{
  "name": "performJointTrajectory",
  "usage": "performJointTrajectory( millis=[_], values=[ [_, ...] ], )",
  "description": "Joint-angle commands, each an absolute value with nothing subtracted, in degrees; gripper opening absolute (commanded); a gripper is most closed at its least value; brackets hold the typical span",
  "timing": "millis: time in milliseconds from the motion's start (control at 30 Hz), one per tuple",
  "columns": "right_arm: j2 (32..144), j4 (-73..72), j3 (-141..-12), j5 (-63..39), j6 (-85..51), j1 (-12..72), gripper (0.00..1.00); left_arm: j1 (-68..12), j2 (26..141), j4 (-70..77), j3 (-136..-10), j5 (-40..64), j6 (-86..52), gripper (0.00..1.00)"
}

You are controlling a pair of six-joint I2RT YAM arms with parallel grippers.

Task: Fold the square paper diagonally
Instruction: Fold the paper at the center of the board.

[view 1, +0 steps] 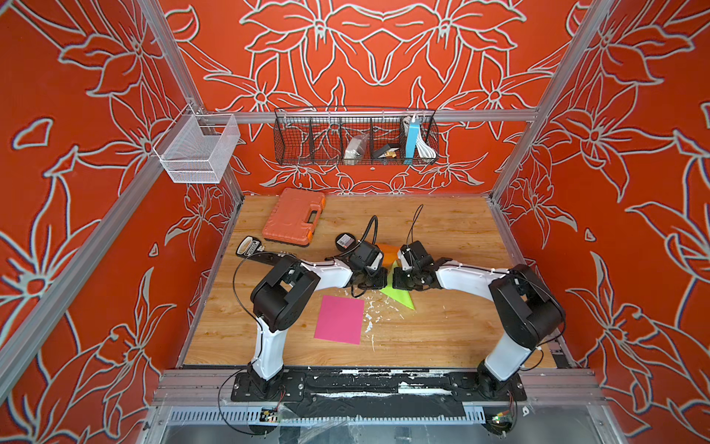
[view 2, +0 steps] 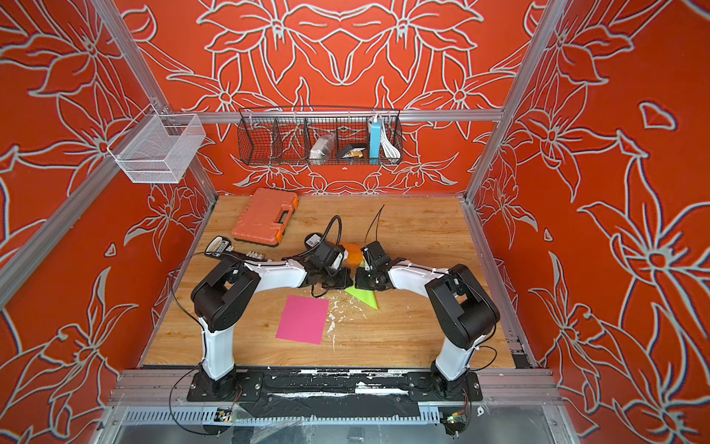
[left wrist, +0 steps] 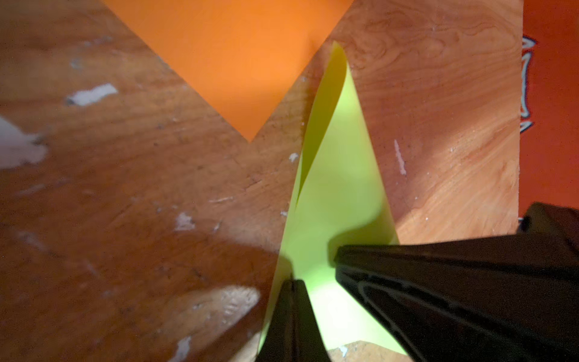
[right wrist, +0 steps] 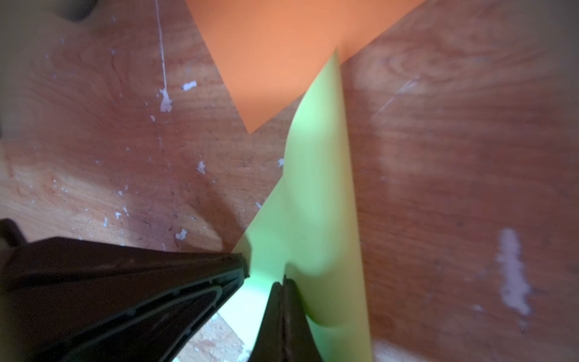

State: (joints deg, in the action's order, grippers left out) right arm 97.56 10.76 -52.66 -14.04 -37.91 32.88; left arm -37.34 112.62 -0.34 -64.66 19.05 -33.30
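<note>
1. light wooden tabletop [view 1: 442, 338]: boxed in by red floral walls [view 1: 384, 57] on three sides, right half mostly bare.
2. white-and-black left arm [view 1: 334, 269] and right arm [view 1: 468, 275], two total: elbows up, both leaning inward, wrists nearly meeting mid-table.
3. three paper sheets: pink paper sheet [view 1: 340, 319] flat near the left arm, orange paper sheet [view 1: 388, 251] flat behind the wrists, lime green square paper [view 1: 399, 298] between the wrists, curled up off the wood.
4. left gripper [left wrist: 291, 301] and right gripper [right wrist: 283, 301]: each pinched tight on that lime sheet.

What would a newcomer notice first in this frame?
The red floral walls all around, then the left gripper and right gripper meeting mid-table, each shut on a bent lime-green paper. A pink paper lies flat nearer the arms' bases, an orange paper just beyond the grippers.
</note>
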Motion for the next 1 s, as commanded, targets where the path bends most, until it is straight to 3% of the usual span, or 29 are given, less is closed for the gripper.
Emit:
performJointTrajectory(
  millis=[0,967],
  values=[
    [95.84,13.34,-54.59,-14.93,-36.80,32.01,0.00,-37.44,114.59,-2.80,-64.76,18.39,-33.56,0.00],
    [102.63,16.61,-58.27,-15.73,-33.93,27.73,0.00,-37.42,115.04,-3.60,-65.39,18.08,-33.22,0.00]
  ],
)
